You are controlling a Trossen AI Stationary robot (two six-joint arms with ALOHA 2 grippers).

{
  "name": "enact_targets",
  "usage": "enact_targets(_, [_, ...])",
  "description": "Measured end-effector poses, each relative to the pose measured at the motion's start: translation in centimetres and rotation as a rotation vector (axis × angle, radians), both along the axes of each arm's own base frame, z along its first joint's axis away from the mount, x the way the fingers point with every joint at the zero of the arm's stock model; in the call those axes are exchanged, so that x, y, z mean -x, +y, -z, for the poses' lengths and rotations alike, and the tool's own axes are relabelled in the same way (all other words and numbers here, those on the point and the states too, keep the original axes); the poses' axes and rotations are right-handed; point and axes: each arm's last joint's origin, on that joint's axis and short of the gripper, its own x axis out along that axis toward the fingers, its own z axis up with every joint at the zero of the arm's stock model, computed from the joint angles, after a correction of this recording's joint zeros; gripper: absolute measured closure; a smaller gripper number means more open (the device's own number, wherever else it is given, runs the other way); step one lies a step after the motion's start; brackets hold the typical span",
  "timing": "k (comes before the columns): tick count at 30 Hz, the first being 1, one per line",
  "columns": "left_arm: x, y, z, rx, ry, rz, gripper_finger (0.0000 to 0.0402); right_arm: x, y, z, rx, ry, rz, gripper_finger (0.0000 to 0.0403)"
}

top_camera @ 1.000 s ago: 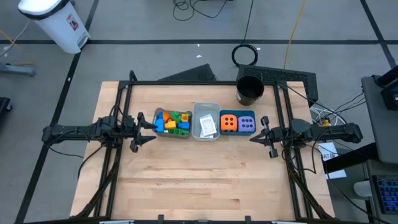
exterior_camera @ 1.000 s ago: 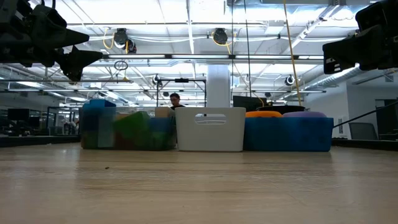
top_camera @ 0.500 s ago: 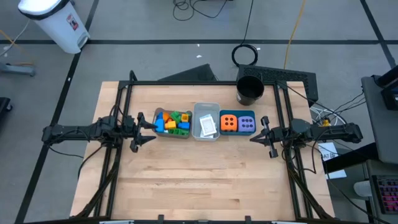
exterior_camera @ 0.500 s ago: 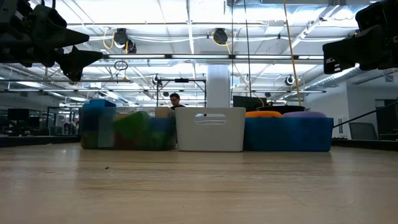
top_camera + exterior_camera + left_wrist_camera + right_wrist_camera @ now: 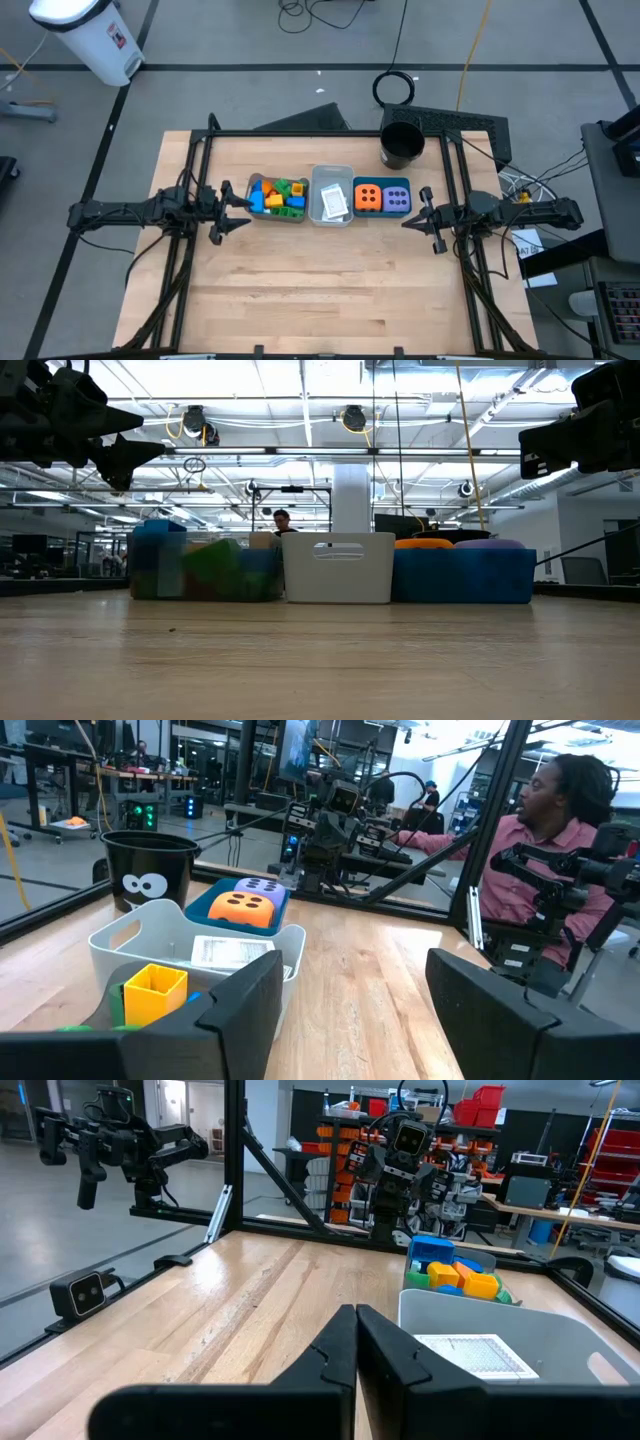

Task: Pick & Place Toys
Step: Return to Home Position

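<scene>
Both arms hover above the tabletop (image 5: 320,290), facing each other across a row of three bins. The left pincer (image 5: 238,210) is spread wide and empty. Just ahead of it the grey bin (image 5: 280,220) holds the small bricks (image 5: 278,196), blue, orange, green and yellow. The right pincer (image 5: 408,221) is pressed together on nothing. Directly before it the orange cube (image 5: 367,198) and purple cube (image 5: 397,199) sit side by side in the teal bin (image 5: 383,181). Between the two pincers, the clear bin (image 5: 331,176) carries what look like flat white cards (image 5: 334,205). A black cup (image 5: 402,146) stands beyond the right pincer.
</scene>
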Motion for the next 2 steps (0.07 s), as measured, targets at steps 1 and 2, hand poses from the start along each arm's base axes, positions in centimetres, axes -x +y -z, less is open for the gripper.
enact_targets(1, [0.00,0.00,0.01,0.000,0.000,0.000,0.0146,0.00,0.00,0.00,0.000,0.000,0.000,0.0401])
enact_targets(2, [0.00,0.00,0.01,0.000,0.000,0.000,0.0146,0.00,0.00,0.00,0.000,0.000,0.000,0.0401])
